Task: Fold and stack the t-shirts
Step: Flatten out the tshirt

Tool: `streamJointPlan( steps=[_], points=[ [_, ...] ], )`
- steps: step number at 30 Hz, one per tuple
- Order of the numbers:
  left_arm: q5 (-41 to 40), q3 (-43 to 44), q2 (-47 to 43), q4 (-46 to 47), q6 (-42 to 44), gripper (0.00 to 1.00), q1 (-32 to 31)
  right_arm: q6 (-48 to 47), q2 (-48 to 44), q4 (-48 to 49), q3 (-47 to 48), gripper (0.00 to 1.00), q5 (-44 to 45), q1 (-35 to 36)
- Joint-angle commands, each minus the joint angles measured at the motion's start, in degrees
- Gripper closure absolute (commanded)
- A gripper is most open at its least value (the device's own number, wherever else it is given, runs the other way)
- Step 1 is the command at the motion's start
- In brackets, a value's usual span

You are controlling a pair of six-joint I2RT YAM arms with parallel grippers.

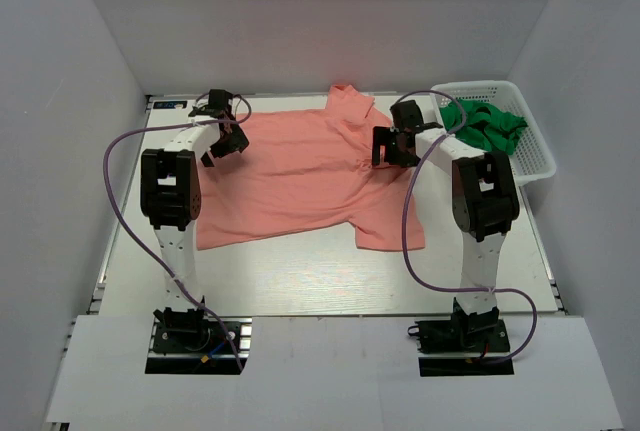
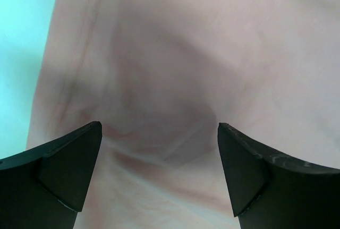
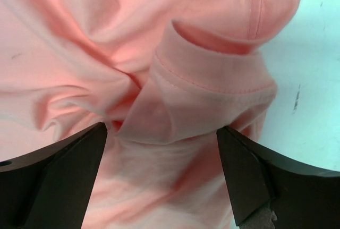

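Observation:
A salmon-pink t-shirt [image 1: 300, 181] lies spread across the middle of the white table, collar toward the right. My left gripper [image 1: 226, 144] hovers over its left edge, jaws wide open; the left wrist view shows only pale pink cloth [image 2: 175, 69] between the black fingers [image 2: 64, 170]. Over the shirt's right side my right gripper [image 1: 393, 148] also stands open, and a folded sleeve hem [image 3: 207, 85] bunches between its fingers [image 3: 249, 176] without being pinched. A bright green t-shirt [image 1: 485, 123] lies crumpled in the basket.
The white lattice basket [image 1: 534, 156] sits at the table's back right corner. Grey walls enclose the table on three sides. Purple cables loop from both arms. Bare table [image 1: 300, 276] shows in front of the shirt.

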Motion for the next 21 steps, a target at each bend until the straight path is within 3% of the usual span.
streamJointPlan(
  steps=[1,5,10,14,17,21],
  points=[
    [-0.7,6.0,-0.6,-2.3,0.6,0.0,0.6,-5.1,-2.4,-1.6,5.1,0.1,-3.1,-0.4],
    [1.0,3.7,-5.6,-1.2,-0.1,0.0,0.6,-5.5,-8.0,-1.8,2.1,0.1,-5.4,-0.2],
    [0.4,-6.7,-15.9,1.9,-0.8,0.0,0.6,-5.4,-14.0,-1.8,-4.8,0.1,-2.3,-0.2],
    [3.6,-12.3,-19.1,6.3,-0.3,0.0,0.6,-5.3,-14.7,-0.7,-5.7,0.1,-3.7,0.1],
    [4.4,-9.8,-17.3,8.2,1.3,0.0,0.1,-5.5,-12.5,0.6,-1.6,0.1,-5.6,-0.1],
    [5.0,-2.6,-11.3,8.8,2.9,0.0,0.1,-8.2,-2.6,-1.7,8.4,0.1,-6.2,0.1]
  ],
)
